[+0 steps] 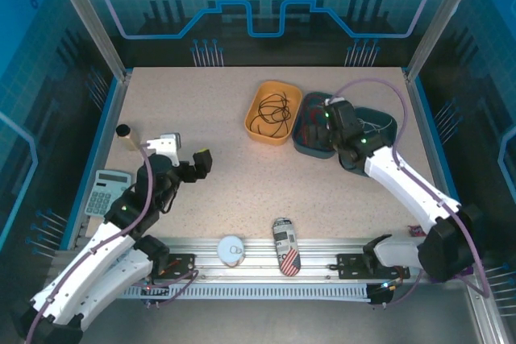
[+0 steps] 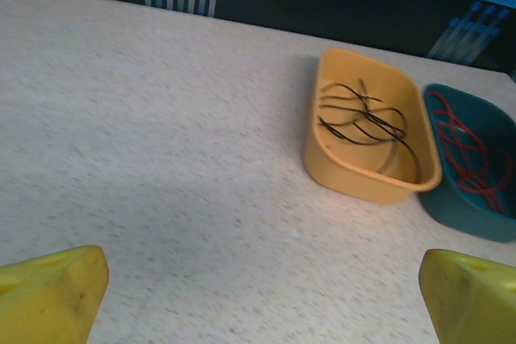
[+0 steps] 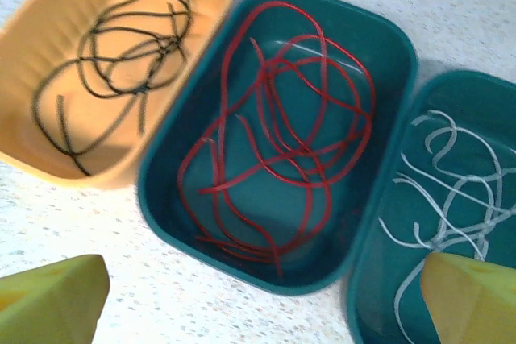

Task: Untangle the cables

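Black cables (image 3: 121, 58) are coiled in yellow tray (image 3: 48, 6), red cables (image 3: 278, 147) in teal tray (image 3: 387, 30), white cables (image 3: 447, 199) in end tray (image 3: 484, 102), all grouped toward table (image 1: 242, 175) far-right corner. Right gripper (image 3: 262, 304) is poised above teal tray, fingers apart. Left gripper (image 1: 187, 153) is positioned over bare left side, fingers apart.

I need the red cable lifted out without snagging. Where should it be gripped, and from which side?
Probably the outer arc of the red cable, at the top of the right wrist view, where one strand runs clear of the crossings. Come straight down from above: the walls of the teal bin block a sideways approach.
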